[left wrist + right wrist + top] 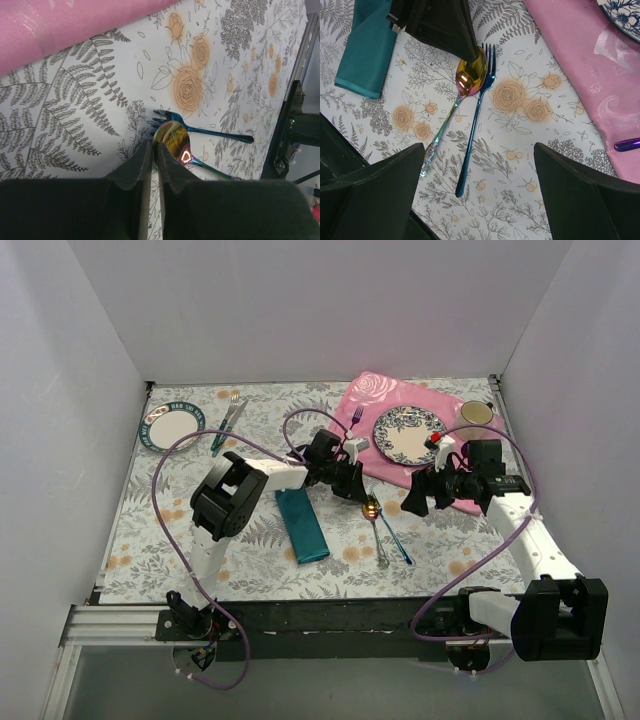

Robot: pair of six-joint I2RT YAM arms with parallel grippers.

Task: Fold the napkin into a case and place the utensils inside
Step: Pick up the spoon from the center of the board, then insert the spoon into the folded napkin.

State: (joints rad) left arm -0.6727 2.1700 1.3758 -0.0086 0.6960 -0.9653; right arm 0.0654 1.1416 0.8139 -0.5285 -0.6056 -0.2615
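**Left pincer at the spoon.** The left pincer [154, 146] is narrowed to a thin slit. Its tips sit against the rim of the gold-pink spoon [172, 141], which lies on the flower-printed table [140, 550]. Whether the rim is actually pinched cannot be told. The right pincer [479, 150] stands wide open and holds nothing. It hangs above the handles of the spoon and the blue fork [474, 130], touching neither.

Only the left wrist view shows the slit between the fingers, with the fork's tines just beyond the spoon bowl. The right wrist view shows both utensils at full length, side by side, their handles running away from the left pincer's tips. It also shows the folded teal napkin [362, 50] behind that pincer, apart from the utensils. The pink placemat [580, 65] lies off to the pincer's far side. The top view alone takes in both arms at once.

The left arm rises from its base with the elbow up. Its forearm reaches rightward to mid-table and its pincer is angled down. The right arm runs up the right side and bends left at the wrist. Its pincer faces the left one, with the utensils between them.
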